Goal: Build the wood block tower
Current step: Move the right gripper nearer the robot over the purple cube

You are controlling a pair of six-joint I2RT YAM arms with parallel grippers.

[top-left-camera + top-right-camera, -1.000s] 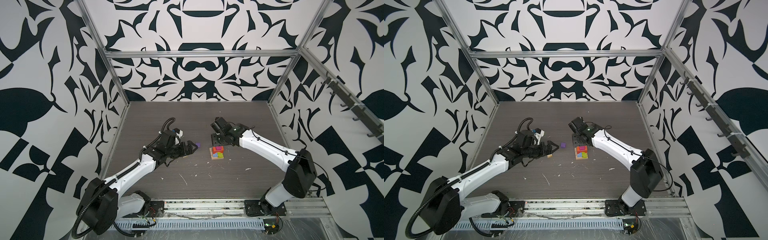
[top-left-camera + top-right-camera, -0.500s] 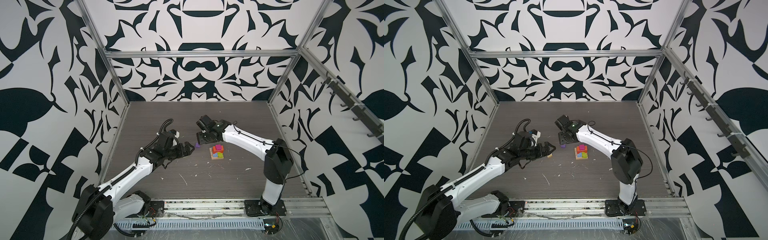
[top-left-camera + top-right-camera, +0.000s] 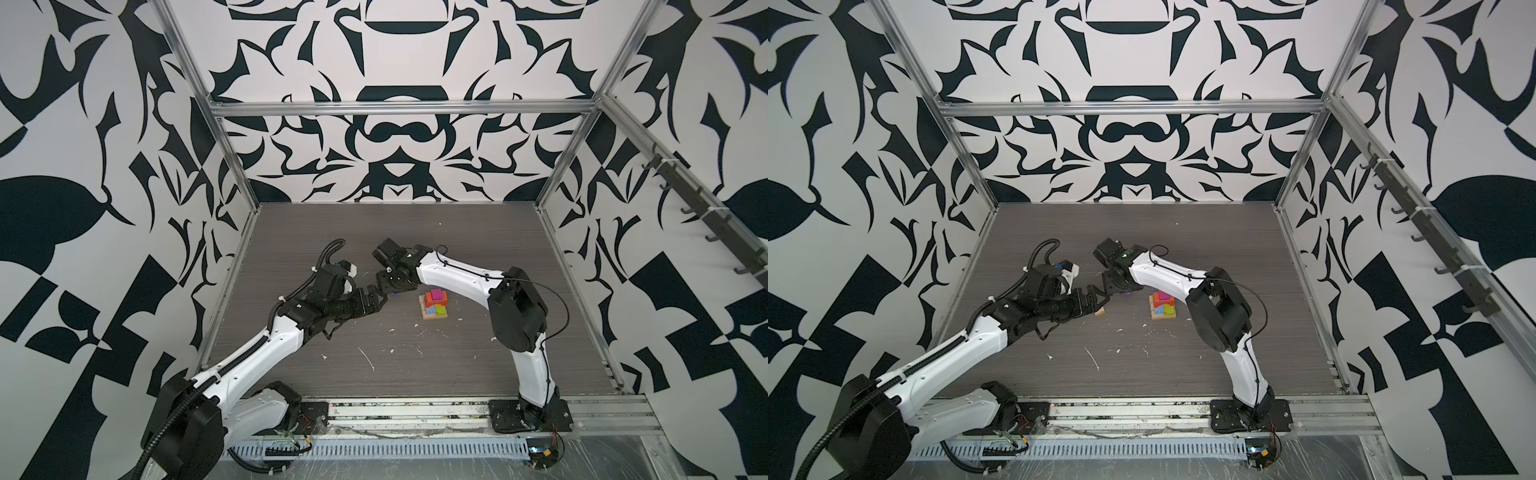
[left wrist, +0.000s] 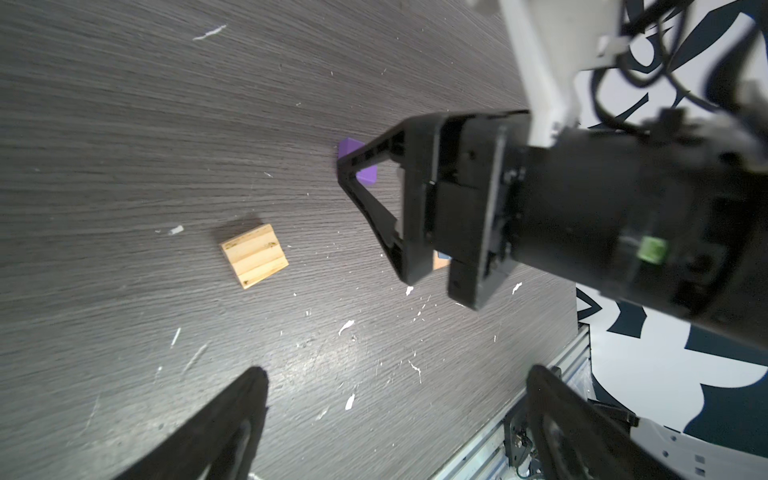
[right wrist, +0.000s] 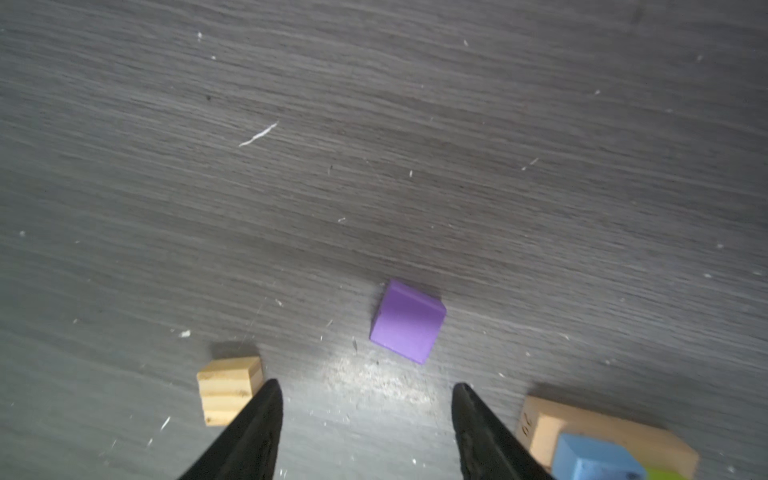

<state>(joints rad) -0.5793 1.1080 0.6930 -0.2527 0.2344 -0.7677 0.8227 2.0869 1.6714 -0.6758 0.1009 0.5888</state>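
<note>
The wood block tower (image 3: pixel 435 305) (image 3: pixel 1163 306) stands mid-table in both top views: a tan base plank under orange, blue and lime pieces, with a magenta block on top. A loose purple cube (image 5: pixel 408 321) (image 4: pixel 367 174) lies left of it, and a tan cube (image 5: pixel 228 388) (image 4: pixel 254 255) (image 3: pixel 1099 311) further left. My right gripper (image 5: pixel 365 384) (image 3: pixel 388 291) hangs open and empty just short of the purple cube. My left gripper (image 4: pixel 397 370) (image 3: pixel 380 300) is wide open, empty, close to the right gripper and near the tan cube.
The tower's tan base (image 5: pixel 544 424) and blue block (image 5: pixel 594 461) sit just beside one right finger. White scraps (image 3: pixel 368 359) litter the dark wood-grain table (image 3: pixel 415 232). Patterned walls enclose three sides, and a metal rail (image 3: pixel 415 409) runs along the front.
My right gripper swung left from beside the tower to the purple cube and opened wider. The left gripper stayed open and hardly moved.
</note>
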